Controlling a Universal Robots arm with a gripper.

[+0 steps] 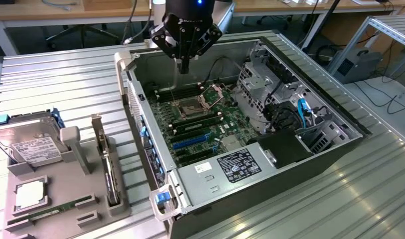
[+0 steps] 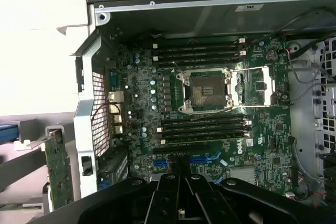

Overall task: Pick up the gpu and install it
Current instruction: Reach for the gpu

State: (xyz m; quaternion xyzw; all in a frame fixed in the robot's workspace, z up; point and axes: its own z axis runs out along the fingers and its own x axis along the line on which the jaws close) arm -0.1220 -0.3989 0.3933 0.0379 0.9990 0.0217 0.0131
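We find the gripper (image 1: 184,67) over the open case (image 1: 269,199), jaws together and empty. The gpu (image 1: 110,164) stands on edge in the tray (image 1: 82,186) at the exterior view's left, well apart from the gripper. In our judgement a sound pick needs a straight descent onto the card's top edge, clear of the case wall. Count: one gpu, one drive (image 1: 33,147), one RAM stick (image 1: 53,211).

Metal table (image 1: 63,74): computer case (image 1: 255,204), tray (image 1: 79,184)

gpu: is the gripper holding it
No, the gpu stands on edge in the grey holder outside the case, apart from the gripper above the open case.
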